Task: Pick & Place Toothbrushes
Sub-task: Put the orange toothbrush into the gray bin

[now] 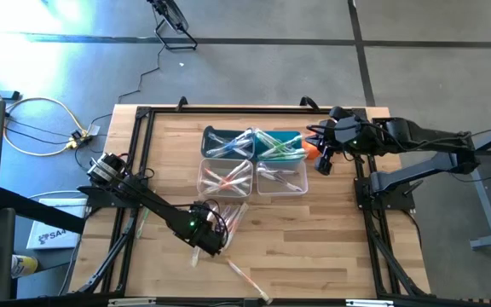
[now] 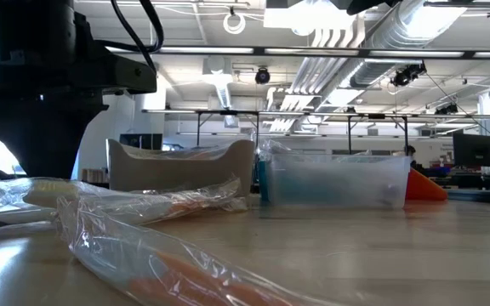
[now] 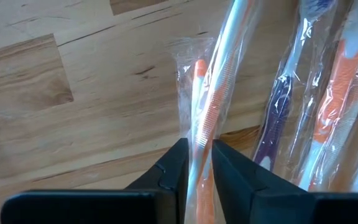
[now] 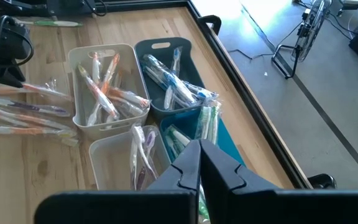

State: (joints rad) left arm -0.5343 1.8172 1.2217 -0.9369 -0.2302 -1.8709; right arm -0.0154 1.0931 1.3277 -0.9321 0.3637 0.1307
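Bright ceiling lamps [image 2: 330,36] light the room evenly, glare whitens the floor [image 1: 49,21], and the nearest wrapper [image 2: 143,255] looks blurred.

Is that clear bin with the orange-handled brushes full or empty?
Partly full. The clear bin holds several wrapped orange-handled toothbrushes lying crisscross; its walls still rise above them.

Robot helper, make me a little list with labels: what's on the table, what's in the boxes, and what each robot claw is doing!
table: light wooden table with black frame
bins: four small rectangular bins, two clear, two dark teal, all holding wrapped toothbrushes
loose pile: thin toothbrushes in clear wrappers lying on the wood
left gripper: down at the pile, fingers part open around an orange-handled wrapped toothbrush
right gripper: shut, empty, hovering above the bins
orange cloth: beside the bins, at the right arm's side
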